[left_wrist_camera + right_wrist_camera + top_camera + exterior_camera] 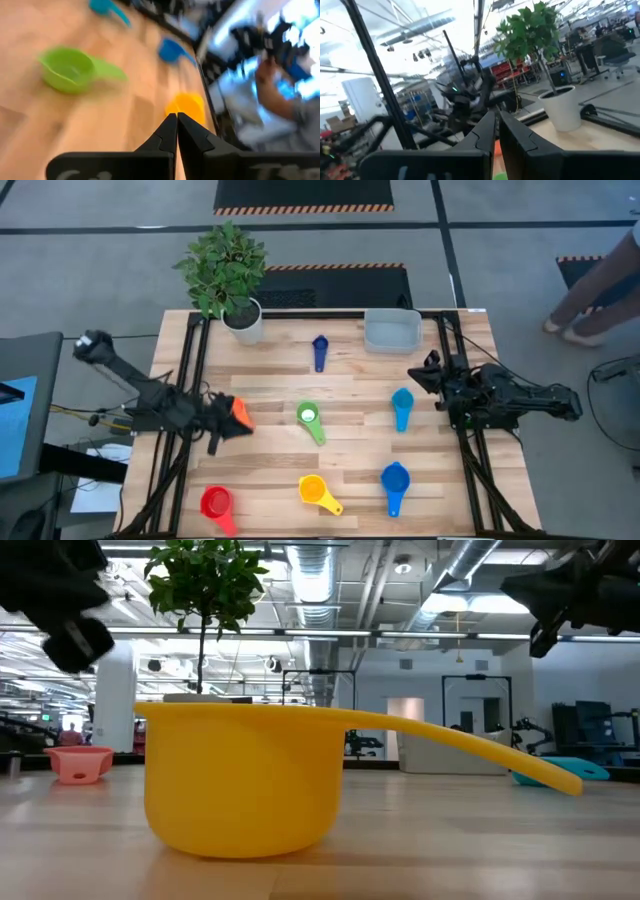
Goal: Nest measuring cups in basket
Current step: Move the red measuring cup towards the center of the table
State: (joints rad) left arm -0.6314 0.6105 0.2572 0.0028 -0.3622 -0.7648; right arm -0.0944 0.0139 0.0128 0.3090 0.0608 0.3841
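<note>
Altogether, cups: 7 measuring cups, 1 of each colour, all on the desk, none nested, none in the basket.
Dark blue cup: far side, near the basket, handle twd the near edge.
Green cup: mid-desk.
Light blue cup: right of green, near the right arm.
Blue cup: near edge, right.
Yellow cup: near edge, centre; upright, filled most of the low view.
Red cup: near edge, left corner.
Orange cup: left side, sat on the desk just beside the left arm's tip, not held.
Basket: 1, far right corner of the desk, nothing seen in it.
Left gripper: 1, above the left side of the desk; fingers pressed together, nothing betw. them.
Right gripper: 1, raised over the right edge, betw. the basket and the light blue cup; fingers drawn together, nothing held.
Plant: 1, in a white pot, far left corner.
Desk: pale wood planks, black frame rails down both sides.
Room: grey floor w/ striped black mats; a person stood off the far right; pipes and lights overhead.
</note>
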